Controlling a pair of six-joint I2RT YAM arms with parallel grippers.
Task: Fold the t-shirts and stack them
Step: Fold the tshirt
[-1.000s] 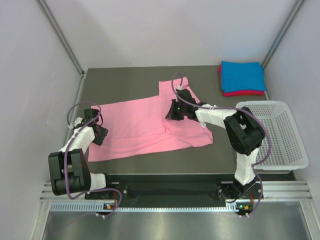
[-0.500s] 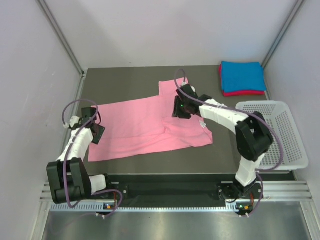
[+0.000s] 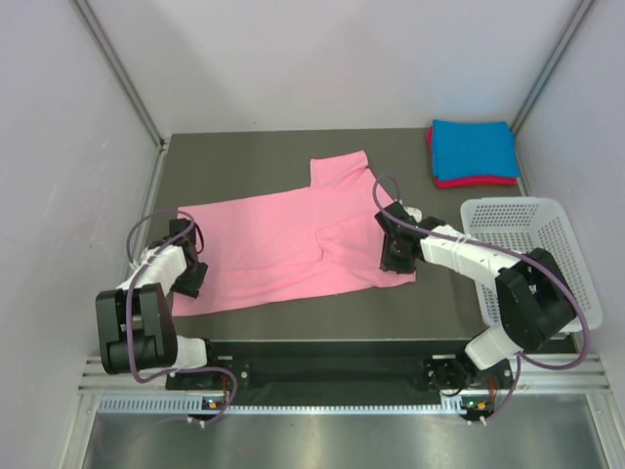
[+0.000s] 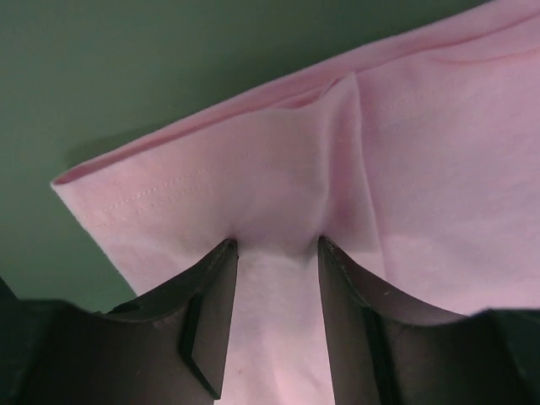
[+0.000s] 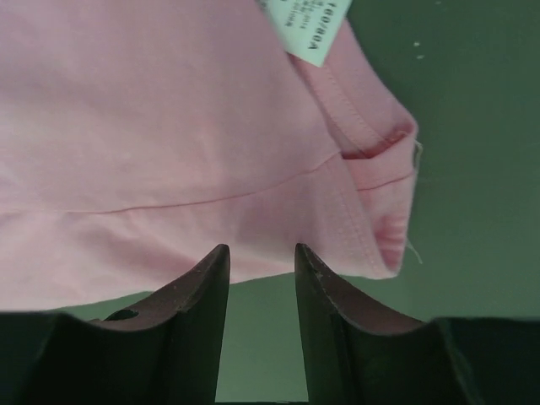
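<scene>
A light pink t-shirt (image 3: 273,244) lies spread flat across the middle of the table, one sleeve pointing to the back. My left gripper (image 3: 187,278) rests on its left end. In the left wrist view its jaws (image 4: 274,245) stand open, tips pressed onto the pink cloth (image 4: 422,169), with a small ridge bunched ahead of them. My right gripper (image 3: 394,259) is at the shirt's near right corner. It (image 5: 260,249) is open over the hem of the pink cloth (image 5: 169,126), with nothing held. A folded blue t-shirt (image 3: 474,147) lies on a folded red one (image 3: 469,182) at the back right.
A white mesh basket (image 3: 547,264) stands at the right edge, close to my right arm. Grey walls and metal rails close in the table on the left, back and right. A white care label (image 5: 308,25) sticks out near the shirt's corner.
My right gripper opened, left the shirt's middle and swung right and nearer to the near right corner. My left gripper shifted slightly nearer along the left end.
</scene>
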